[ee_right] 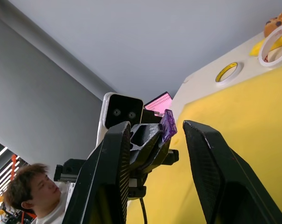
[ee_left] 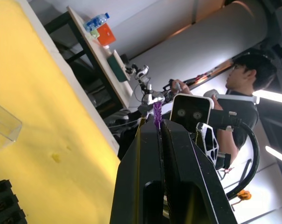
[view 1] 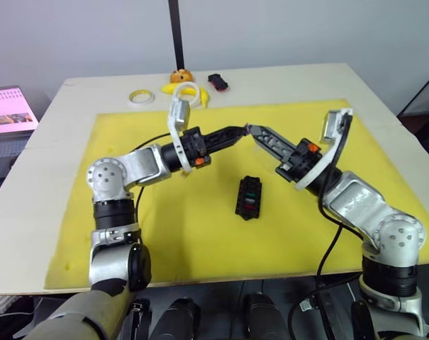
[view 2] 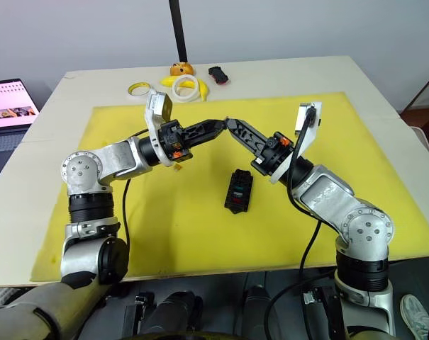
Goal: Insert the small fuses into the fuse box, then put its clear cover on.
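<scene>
Purple fuse (ee_right: pixel 168 125) sits pinched at the tip of my left gripper (view 1: pixel 237 132), whose two fingers are pressed together on it; in the left wrist view the same chip (ee_left: pixel 157 115) sticks out past the fingertips. My right gripper (ee_right: pixel 155 133) has its fingers spread apart on either side of that fuse, not touching it as far as I can see. From the head cameras the two grippers meet tip to tip above the middle of the yellow mat (view 1: pixel 200 234), raised off its surface.

Just below that meeting point the fuse box (view 1: pixel 248 197) lies flat on the mat, with a red and a teal fuse already seated in its slots. I see the clear cover (ee_left: pixel 4 125) in the left wrist view, lying on the mat near the fuse box.

Further out, on the bare table (view 1: pixel 51 142) beyond the mat's far edge, I see tape rings (view 1: pixel 140 96), an orange toy (view 1: pixel 180 75) and a black-and-red object (view 1: pixel 218 82). A laptop screen (view 1: pixel 8 110) glows at my far left, and a person (ee_right: pixel 36 193) shows in the right wrist view.
</scene>
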Controlling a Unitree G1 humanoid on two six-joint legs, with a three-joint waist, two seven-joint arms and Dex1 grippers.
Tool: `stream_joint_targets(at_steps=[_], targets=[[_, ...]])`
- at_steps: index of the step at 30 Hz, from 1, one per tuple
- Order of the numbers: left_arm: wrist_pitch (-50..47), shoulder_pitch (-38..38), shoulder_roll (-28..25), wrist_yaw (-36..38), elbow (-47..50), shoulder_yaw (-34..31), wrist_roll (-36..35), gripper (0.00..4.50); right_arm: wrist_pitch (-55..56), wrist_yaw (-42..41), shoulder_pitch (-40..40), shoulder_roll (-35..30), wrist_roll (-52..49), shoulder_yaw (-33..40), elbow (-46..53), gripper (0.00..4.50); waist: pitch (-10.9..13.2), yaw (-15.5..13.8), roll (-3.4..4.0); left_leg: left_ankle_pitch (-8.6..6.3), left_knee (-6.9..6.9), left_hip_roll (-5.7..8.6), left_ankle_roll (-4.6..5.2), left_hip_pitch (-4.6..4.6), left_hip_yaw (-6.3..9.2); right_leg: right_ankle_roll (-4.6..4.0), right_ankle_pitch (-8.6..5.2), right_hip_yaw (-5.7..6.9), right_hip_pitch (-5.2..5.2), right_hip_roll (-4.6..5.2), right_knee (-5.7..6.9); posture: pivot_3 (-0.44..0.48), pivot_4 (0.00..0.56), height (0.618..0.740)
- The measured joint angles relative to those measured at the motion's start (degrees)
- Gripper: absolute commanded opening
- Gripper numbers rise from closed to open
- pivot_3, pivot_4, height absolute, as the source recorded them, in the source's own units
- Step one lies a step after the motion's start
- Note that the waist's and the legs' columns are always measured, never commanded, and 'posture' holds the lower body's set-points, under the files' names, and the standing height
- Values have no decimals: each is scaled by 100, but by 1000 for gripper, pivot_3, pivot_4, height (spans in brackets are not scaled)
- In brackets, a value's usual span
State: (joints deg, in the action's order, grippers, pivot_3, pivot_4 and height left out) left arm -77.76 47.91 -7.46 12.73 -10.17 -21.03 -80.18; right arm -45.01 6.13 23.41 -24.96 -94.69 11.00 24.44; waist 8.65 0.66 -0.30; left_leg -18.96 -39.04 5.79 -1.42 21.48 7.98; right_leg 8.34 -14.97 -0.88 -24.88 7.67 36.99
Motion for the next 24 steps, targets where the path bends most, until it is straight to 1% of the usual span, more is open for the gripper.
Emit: stream_joint_targets(at_steps=[4,7,9,10,18,20,21,22,24], targets=[[31,-2,-38,76,0,6,-5,0,2,-7,0,-35,4,-4,0,1893,0,-2,0,0,0,0,0,0,0,0,0,0,0,0,0,0,150,740],[60,-4,-38,86,0,33,-5,0,3,-9,0,-53,6,-5,0,1051,0,-2,0,0,0,0,0,0,0,0,0,0,0,0,0,0,150,740],[62,-7,-37,137,0,90,-45,0,32,-5,-12,-62,17,-5,-1,135,0,-1,0,0,0,0,0,1,0,0,0,0,0,0,0,0,150,740],[74,-7,-47,155,-1,104,-49,0,44,-7,-15,-72,17,-4,1,58,0,2,0,0,0,0,0,0,-1,0,0,-1,0,0,0,0,150,740],[97,-7,-88,189,-5,154,-49,0,53,16,-16,-95,-6,-24,1,58,0,-1,0,0,0,0,0,0,0,0,0,0,0,0,0,0,150,740],[109,-9,-138,227,-4,205,-35,667,52,27,-15,-112,-22,-32,1,0,0,1,0,0,0,0,0,0,0,0,0,-1,0,0,0,0,150,740],[95,-29,-282,336,25,339,55,993,48,27,-7,-156,-56,-40,12,0,0,8,0,0,0,0,0,0,-1,0,0,0,0,0,0,0,150,740],[109,-77,-463,495,104,493,215,1537,23,-15,8,-276,-54,-43,22,0,0,13,0,0,2,1,0,0,-2,0,0,0,-1,-1,0,0,150,740],[207,-250,-1052,1089,496,946,660,2530,-191,-411,41,-932,113,-15,71,0,3,19,5,0,7,17,0,0,-6,0,0,-3,-5,-1,0,0,150,740]])
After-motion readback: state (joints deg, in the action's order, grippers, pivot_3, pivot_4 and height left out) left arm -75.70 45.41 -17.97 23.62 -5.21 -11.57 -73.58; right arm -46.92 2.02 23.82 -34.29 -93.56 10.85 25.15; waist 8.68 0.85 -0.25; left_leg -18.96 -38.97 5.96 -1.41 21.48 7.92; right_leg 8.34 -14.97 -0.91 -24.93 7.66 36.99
